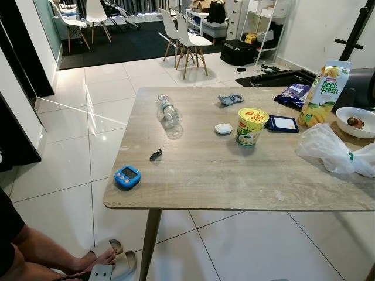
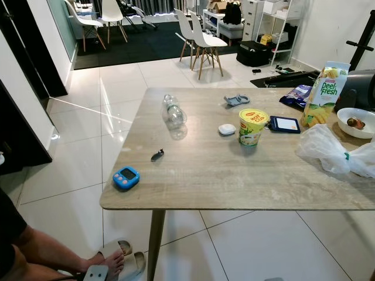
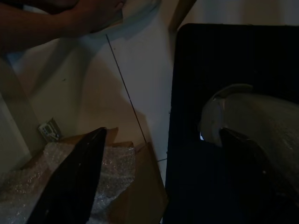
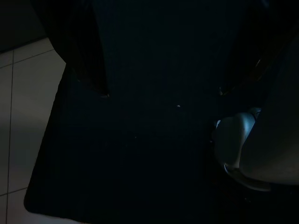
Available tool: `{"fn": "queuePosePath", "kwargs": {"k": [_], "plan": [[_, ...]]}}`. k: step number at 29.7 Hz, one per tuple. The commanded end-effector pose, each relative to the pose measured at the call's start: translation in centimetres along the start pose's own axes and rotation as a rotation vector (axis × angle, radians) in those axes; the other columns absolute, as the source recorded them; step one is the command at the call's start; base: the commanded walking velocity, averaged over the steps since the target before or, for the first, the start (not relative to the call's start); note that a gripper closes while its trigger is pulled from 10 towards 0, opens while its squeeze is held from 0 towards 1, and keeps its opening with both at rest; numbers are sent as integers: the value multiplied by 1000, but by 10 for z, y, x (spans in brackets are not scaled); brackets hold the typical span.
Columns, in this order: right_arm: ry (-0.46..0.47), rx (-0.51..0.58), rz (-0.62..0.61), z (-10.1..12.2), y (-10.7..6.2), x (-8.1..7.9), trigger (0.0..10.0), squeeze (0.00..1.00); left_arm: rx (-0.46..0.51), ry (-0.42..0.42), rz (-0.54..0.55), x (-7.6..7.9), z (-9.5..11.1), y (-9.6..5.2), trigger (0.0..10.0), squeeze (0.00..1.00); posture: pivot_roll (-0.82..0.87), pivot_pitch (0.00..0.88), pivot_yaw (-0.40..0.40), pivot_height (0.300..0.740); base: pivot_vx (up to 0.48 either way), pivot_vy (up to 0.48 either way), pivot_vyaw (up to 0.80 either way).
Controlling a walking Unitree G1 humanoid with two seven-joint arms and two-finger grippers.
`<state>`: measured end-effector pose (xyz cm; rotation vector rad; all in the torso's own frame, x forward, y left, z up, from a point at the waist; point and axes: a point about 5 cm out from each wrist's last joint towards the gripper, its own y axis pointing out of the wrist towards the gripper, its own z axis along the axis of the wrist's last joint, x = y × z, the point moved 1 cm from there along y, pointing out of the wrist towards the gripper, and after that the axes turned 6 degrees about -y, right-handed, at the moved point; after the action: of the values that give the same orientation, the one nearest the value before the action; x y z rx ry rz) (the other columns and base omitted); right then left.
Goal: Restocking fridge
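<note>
Groceries sit unpacked on your pale wood-grain table [image 1: 234, 170]: yellow juice carton [image 1: 324, 93], clear plastic water bottle [image 1: 168, 111] lying flat. Left gripper [image 3: 154, 182] hangs idle, spread wide over floor; right gripper [image 4: 161, 91] likewise parted.

Juice carton [image 1: 323, 92] upright, clear bottle [image 1: 168, 110] lying on table [image 1: 234, 181]

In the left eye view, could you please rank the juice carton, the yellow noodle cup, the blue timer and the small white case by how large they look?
1. Juice carton
2. Yellow noodle cup
3. Blue timer, though it lies nearest the camera, which flatters it
4. Small white case
</note>
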<state>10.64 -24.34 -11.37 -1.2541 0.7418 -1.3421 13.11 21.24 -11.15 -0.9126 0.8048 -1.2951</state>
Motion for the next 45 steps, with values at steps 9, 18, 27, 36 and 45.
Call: {"fn": "queuePosePath", "kwargs": {"k": [9,18,27,36,45], "plan": [[12,-7,8,-2,0,-1,10000,0,-5,-6,11,-5,-2,-1,10000,1000,78,0,4,740,0,0,0],[9,-6,8,-1,0,0,10000,0,-8,-29,-20,-1,-2,-1,10000,0,80,0,-1,740,0,0,0],[9,-6,11,-1,0,1,10000,0,-21,-38,-42,2,-5,0,10000,0,79,0,-3,740,0,0,0],[12,-4,12,-1,0,1,10000,0,-28,-40,-59,4,-7,-1,10000,0,78,0,-3,740,0,0,0],[11,-3,14,0,0,1,10000,0,-35,-31,-73,6,-8,-1,10000,0,79,0,-6,740,0,-325,0]]}}
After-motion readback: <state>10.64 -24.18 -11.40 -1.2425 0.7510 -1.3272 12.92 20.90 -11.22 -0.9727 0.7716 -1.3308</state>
